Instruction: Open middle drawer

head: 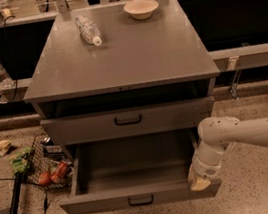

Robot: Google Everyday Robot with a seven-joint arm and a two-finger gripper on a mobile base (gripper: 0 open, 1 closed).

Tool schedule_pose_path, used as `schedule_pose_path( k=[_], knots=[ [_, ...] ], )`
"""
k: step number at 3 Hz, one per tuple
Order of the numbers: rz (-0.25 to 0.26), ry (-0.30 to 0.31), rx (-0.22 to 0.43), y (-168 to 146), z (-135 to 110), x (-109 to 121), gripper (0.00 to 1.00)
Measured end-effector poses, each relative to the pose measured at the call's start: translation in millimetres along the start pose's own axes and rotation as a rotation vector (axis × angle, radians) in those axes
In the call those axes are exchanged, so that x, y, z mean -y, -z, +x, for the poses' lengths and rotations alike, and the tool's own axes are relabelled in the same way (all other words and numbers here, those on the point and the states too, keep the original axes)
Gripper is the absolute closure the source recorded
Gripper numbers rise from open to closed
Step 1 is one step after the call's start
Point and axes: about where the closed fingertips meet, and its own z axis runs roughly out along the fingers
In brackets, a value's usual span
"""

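The wide, shallow grey metal middle drawer stands pulled well out of the grey cabinet, with its small black handle at mid-front. My cream-tipped gripper sits at the drawer's right front corner, to the right of that handle. I cannot tell whether it is clenched or released. I judge any further pull runs straight outward, toward the camera.

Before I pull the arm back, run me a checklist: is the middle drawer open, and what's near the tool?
1. Middle drawer pulled out: ok, its inside shows.
2. Tool location: ok, at the drawer's right front corner.
3. Tool touching the drawer front: cannot tell.
4. Bottle and bowl on the cabinet top: ok, well back from the front edge.
5. Floor clutter: ok, beside the cabinet, on the side away from the arm.
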Motion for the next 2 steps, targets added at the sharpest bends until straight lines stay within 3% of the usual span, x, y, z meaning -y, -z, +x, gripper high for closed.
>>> schedule_pose_path(
  k=[1, 2],
  knots=[
    [0.003, -0.009, 0.003, 7, 0, -1, 1.00],
    [0.063, -0.012, 0.058, 22, -10, 11, 0.87]
  ],
)
